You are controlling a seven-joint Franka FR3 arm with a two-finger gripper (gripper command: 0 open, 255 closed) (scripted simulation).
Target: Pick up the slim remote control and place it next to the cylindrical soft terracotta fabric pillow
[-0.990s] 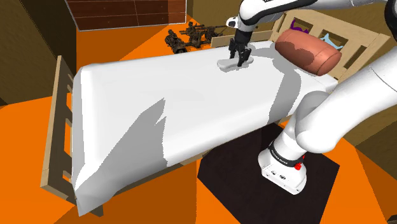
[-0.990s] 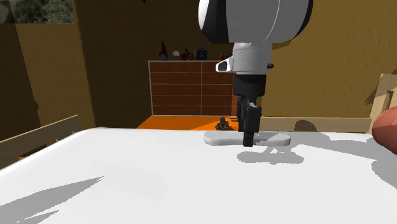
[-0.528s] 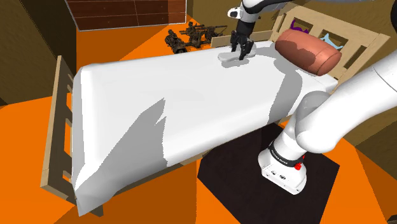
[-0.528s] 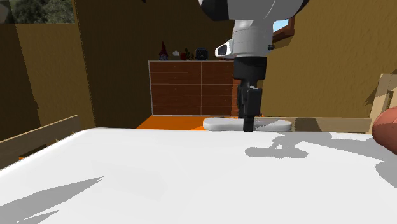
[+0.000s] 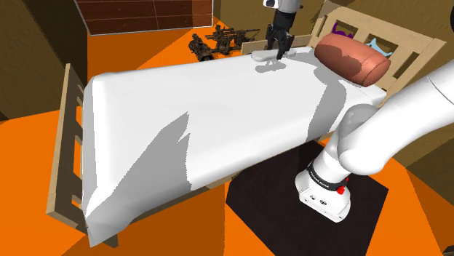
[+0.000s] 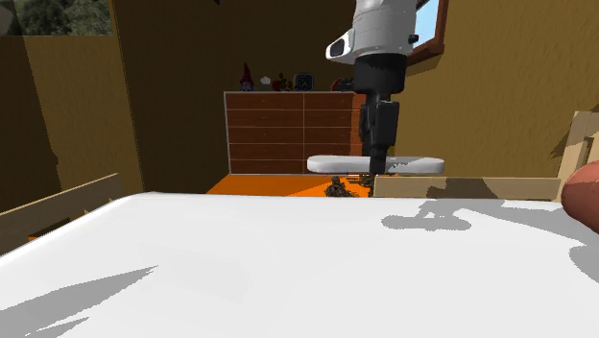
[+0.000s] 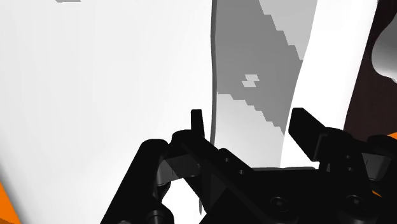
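Observation:
A slim white remote control [image 6: 331,164] hangs level in the air above the white bed [image 5: 182,102], with its shadow on the sheet below. My black gripper [image 6: 374,179] is shut on its middle, fingers pointing down. In the shoulder view the gripper [image 5: 277,53] and remote [image 5: 260,53] are near the bed's far end, left of the terracotta cylindrical pillow [image 5: 353,58], which lies by the headboard. The pillow's edge [image 6: 582,197] shows at the second exterior view's right. In the wrist view the remote [image 7: 254,102] runs as a grey slab between the two fingers [image 7: 197,124].
A wooden headboard [image 5: 378,36] stands behind the pillow and a wooden footboard [image 5: 65,145] at the shoulder view's left. Dark toy figures [image 5: 218,40] lie on the orange floor beyond the bed. A brown dresser [image 6: 288,130] stands at the far wall. My stand [image 5: 324,193] sits on a black mat.
The gripper has risen with the remote clasped in it, lifting it off the sheet; its shadow now lies apart below. In the shoulder view both moved up toward the far edge.

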